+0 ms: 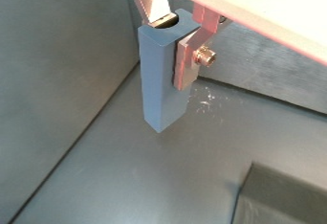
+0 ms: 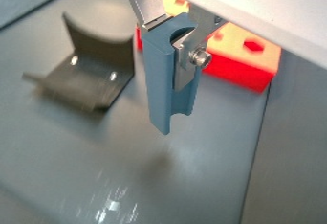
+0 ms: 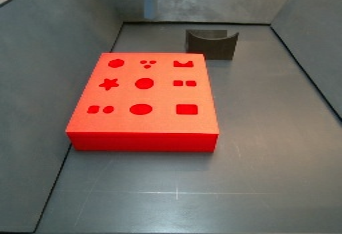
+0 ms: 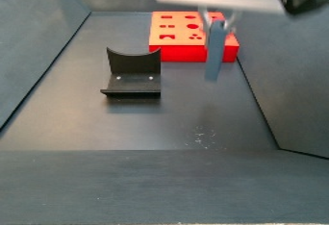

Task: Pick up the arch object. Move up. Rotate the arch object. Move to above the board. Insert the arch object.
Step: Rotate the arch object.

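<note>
My gripper [image 1: 174, 44] is shut on the arch object [image 1: 159, 79], a slim grey-blue slab that hangs upright from the fingers, its lower end clear of the grey floor. Both wrist views show this; in a wrist view the arch object [image 2: 165, 79] has its curved notch up between the silver fingers [image 2: 193, 57]. In a side view the gripper [image 4: 216, 24] holds the arch object [image 4: 215, 56] in the air in front of the board's [image 4: 184, 29] right corner. The red-orange board [image 3: 144, 98] lies flat with shaped cut-outs on top, and its corner shows in a wrist view [image 2: 243, 65].
The dark fixture [image 4: 131, 73], a bracket with a curved top on a base plate, stands on the floor left of the held piece; it also shows in a wrist view [image 2: 84, 65] and a side view [image 3: 211, 41]. Grey walls enclose the floor.
</note>
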